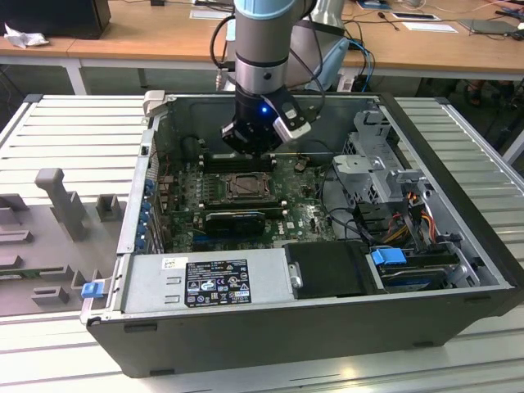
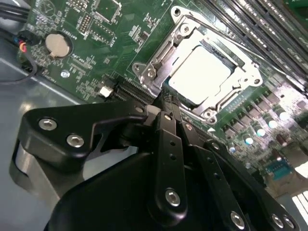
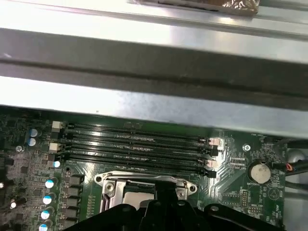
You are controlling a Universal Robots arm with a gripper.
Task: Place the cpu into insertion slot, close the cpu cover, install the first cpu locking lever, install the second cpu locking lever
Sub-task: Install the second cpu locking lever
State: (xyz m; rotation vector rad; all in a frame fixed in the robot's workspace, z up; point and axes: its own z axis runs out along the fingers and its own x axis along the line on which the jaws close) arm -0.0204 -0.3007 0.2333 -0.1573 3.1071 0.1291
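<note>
Cpu seated under closed cpu cover; gripper fingers together beside it.

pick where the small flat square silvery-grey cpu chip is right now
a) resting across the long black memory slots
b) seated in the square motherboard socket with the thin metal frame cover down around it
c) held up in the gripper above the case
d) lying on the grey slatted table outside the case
b: in the second wrist view the silvery-grey cpu chip lies flat inside the socket, with the thin metal frame cover lying around its edges and the gripper just beside that frame.
</note>
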